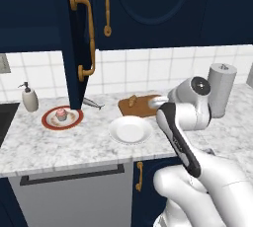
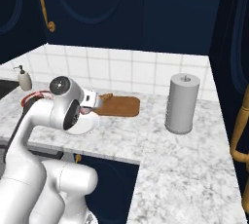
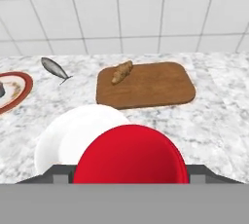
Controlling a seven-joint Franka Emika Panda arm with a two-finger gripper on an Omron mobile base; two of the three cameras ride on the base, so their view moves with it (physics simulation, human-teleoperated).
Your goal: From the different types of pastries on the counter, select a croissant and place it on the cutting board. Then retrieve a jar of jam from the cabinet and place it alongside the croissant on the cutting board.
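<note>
red jar of jam sits clenched in the gripper, cutting board ahead with the croissant at its far left; releasing early would likely drop it onto the white plate just below.

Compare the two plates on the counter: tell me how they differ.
The red-rimmed plate lies at the left near the soap bottle; the white plate lies in front of the cutting board. The red-rimmed plate carries a pink-frosted cupcake; the white plate carries nothing. One has a red border, the other is plain white. Both are round and flat on the counter.
</note>
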